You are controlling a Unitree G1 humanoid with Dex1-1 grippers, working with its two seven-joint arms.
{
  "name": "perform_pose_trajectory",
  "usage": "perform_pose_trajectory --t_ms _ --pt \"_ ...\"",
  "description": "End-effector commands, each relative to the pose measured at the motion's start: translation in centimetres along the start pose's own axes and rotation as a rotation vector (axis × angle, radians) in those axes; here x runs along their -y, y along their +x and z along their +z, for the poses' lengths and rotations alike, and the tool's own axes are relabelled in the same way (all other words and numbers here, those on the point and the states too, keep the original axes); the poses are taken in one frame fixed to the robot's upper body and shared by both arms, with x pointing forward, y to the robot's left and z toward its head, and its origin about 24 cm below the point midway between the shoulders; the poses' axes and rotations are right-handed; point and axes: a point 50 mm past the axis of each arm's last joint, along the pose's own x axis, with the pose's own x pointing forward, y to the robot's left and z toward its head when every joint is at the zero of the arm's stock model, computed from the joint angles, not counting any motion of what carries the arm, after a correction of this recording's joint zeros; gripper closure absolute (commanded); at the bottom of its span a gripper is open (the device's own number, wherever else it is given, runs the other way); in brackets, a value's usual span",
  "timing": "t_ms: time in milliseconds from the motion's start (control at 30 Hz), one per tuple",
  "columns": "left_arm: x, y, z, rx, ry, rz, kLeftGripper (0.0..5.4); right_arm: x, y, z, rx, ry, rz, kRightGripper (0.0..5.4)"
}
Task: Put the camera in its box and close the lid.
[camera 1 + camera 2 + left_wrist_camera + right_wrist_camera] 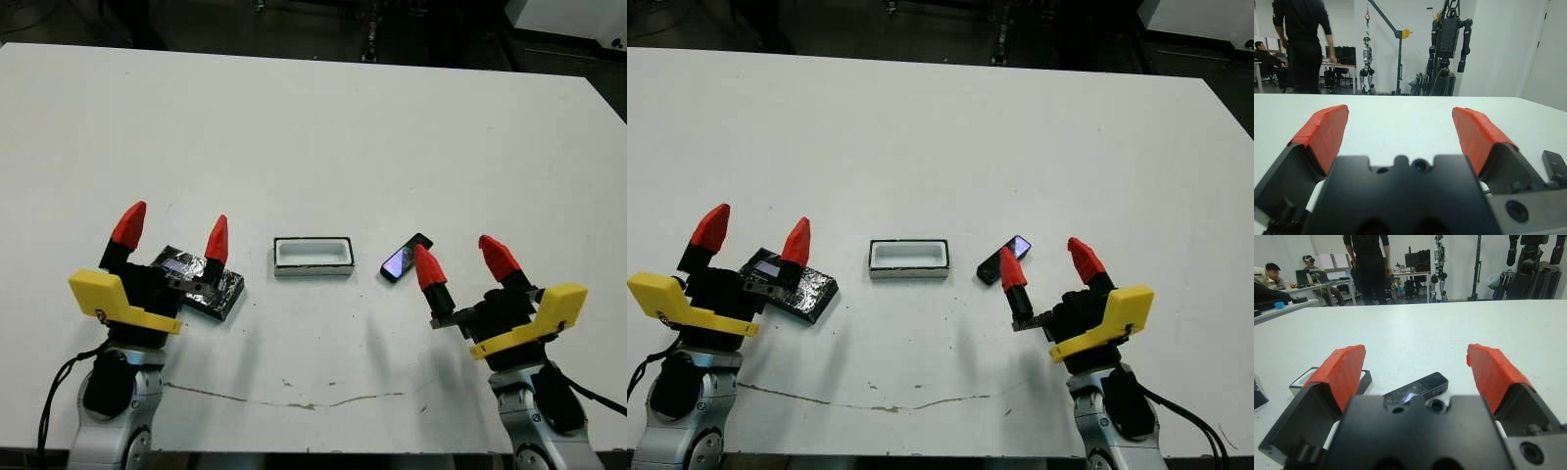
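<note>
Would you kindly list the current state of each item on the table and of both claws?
Box: open, empty, upright on the table.
Camera: flat on the table, outside the box.
Lid: off the box, lying beneath the left claw.
Left claw: open, empty.
Right claw: open, empty.

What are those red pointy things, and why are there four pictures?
The red points are a robot's fingertips. It has two arms, each ending in a pincer with two fingers. The two upper pictures come from cameras in its head, looking down at a white table. The lower two come from small cameras on its wrists, looking out between the fingers. In the middle lies a small white box. Its black lid lies under the left pincer. A small shiny camera lies by the right pincer. Both pincers are open and hold nothing. The people in the wrist pictures are beyond the table.
</note>
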Motion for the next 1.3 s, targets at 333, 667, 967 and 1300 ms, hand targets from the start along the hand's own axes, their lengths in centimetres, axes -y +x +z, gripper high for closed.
perform_pose_trajectory --t_ms 333,667,967,1300 --pt "0.2 -0.1 -0.4 -0.019 0.003 0.006 0.00 0.8 0.1 0.1 -0.029 -0.015 0.027 0.01" --pt "0.4 -0.4 -0.4 -0.024 0.005 0.017 0.00 6.8 6.3 8.8 -0.054 -0.343 0.287 0.01" --pt "0.4 -0.5 -0.4 -0.022 0.024 0.019 0.00 6.9 12.2 13.5 -0.296 -0.704 0.589 0.01" --pt "0.5 -0.8 -0.4 -0.032 0.022 0.027 0.00 5.7 15.2 11.0 -0.750 -0.952 0.981 0.01"
